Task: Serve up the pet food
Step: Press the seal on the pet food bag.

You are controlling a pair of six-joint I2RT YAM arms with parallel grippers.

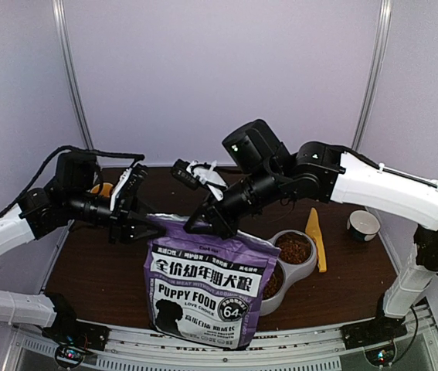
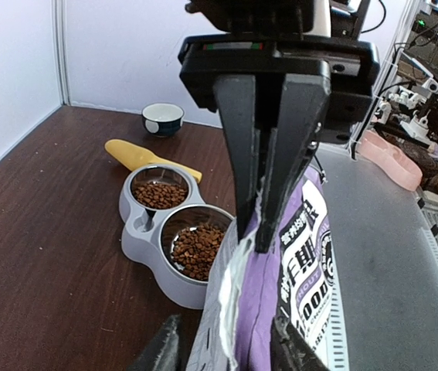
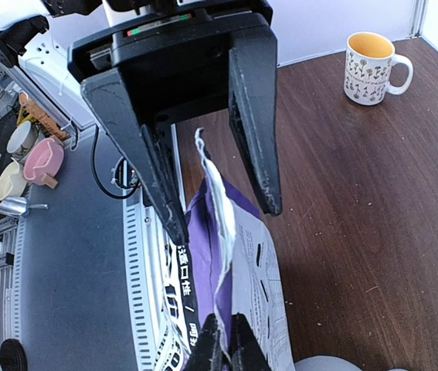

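Dark brown table (image 2: 41, 232), pale walls (image 1: 219, 77) behind. Nearest, low centre of the top view: purple-and-white bag (image 1: 207, 286), upright, print facing the camera. At its top edge the right gripper pinches the rim, its fingers nearly together with the bag's film between them. The left gripper meets the same edge from the other side. Its fingers are spread wide, the rim stands between them and looks apart from both, and it holds nothing. Just right of the bag and partly hidden behind it: grey twin-bowl feeder (image 2: 130, 232) with 2 steel bowls, pet food (image 2: 195, 249) in both, reddish-brown pellets. Yellow scoop (image 2: 137, 154) lies flat on the table just beyond the feeder. Farther, right side of the top view: white cup (image 1: 364, 224), upright. Far left, behind the left arm: patterned mug (image 3: 373, 66), yellow inside.
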